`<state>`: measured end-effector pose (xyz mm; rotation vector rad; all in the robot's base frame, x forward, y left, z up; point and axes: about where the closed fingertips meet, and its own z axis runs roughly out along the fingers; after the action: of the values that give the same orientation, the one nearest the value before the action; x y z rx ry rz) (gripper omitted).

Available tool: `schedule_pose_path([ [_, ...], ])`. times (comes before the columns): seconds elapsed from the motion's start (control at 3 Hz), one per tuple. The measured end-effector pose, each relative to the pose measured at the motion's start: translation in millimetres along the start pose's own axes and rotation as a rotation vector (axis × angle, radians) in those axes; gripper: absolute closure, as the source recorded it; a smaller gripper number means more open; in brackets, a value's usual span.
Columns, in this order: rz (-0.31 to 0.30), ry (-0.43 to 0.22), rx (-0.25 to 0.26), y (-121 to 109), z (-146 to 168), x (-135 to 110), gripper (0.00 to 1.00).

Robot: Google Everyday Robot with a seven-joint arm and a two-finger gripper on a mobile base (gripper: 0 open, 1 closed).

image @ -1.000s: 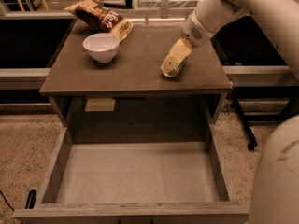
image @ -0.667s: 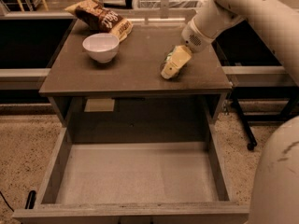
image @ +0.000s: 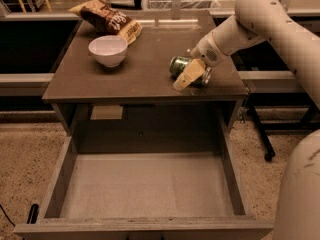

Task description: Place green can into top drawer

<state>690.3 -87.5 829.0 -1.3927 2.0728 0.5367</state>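
The hand (image: 191,76) has eased down onto the green can (image: 178,65) (grip cannot be told); pickup looks near, the top drawer (image: 150,186) open.

The brown desk (image: 145,81) carries three things. The white bowl (image: 107,50) sits toward its back left. The brown snack bag (image: 107,20) lies just behind the bowl. The green can (image: 178,65) lies on its side well to the bowl's right, with the hand (image: 191,75) at the can's near side.
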Motion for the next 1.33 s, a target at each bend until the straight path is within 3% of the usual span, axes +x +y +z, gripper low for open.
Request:
schedule_pose_path([
  [0.33, 0.000, 0.000, 0.000, 0.0, 0.0, 0.0, 0.00],
  [1.33, 0.000, 0.000, 0.000, 0.0, 0.2, 0.0, 0.74],
])
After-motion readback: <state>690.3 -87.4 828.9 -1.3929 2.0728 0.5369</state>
